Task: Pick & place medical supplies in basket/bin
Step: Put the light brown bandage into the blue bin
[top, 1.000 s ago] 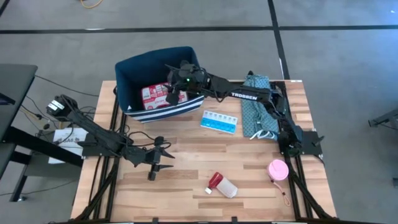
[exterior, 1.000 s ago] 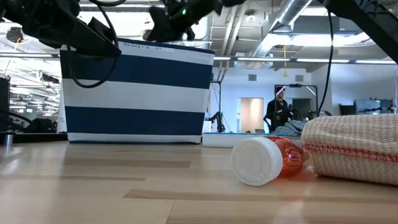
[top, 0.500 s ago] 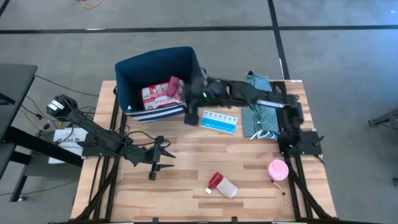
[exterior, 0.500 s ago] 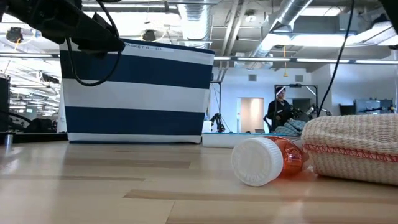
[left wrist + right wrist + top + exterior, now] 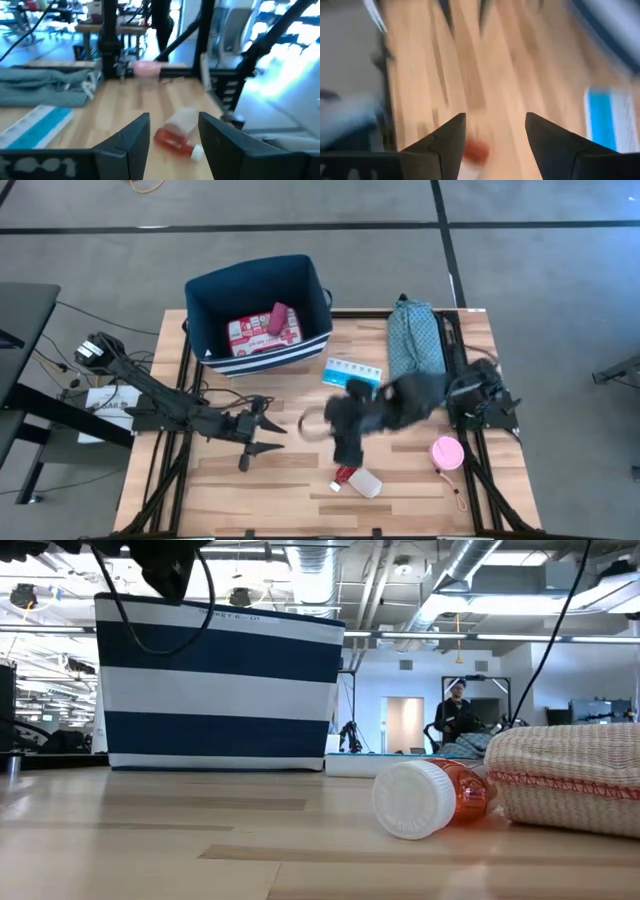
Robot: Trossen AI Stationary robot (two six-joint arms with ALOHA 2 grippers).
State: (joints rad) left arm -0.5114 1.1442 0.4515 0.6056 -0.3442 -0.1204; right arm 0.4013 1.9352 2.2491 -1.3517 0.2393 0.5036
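Observation:
The navy striped bin (image 5: 205, 300) stands at the far left and holds the red-and-white case (image 5: 248, 336) and the magenta block (image 5: 277, 318). The light-blue pill organizer (image 5: 352, 370) lies flat mid-table. A red bottle with a white end (image 5: 357, 478) lies on its side near the front edge, and the pink disc (image 5: 446, 452) lies to its right. My right gripper (image 5: 495, 135) is open and empty above the table, over the bottle (image 5: 476, 150). My left gripper (image 5: 172, 142) is open and empty at the near left, pointing level toward the bottle (image 5: 175, 136).
The long teal patterned cloth bundle (image 5: 414, 340) lies along the far right edge. In the low view a beige woven roll (image 5: 570, 775) sits right beside the bottle (image 5: 430, 798). Bare wood lies between the bin (image 5: 220, 685) and the bottle. A person stands in the room beyond.
My right gripper has swung out of the bin toward the table's near edge, tipping downward, and now hangs over the bottle. The magenta block stays in the bin beside the case. My left gripper has tipped up a little, staying in place.

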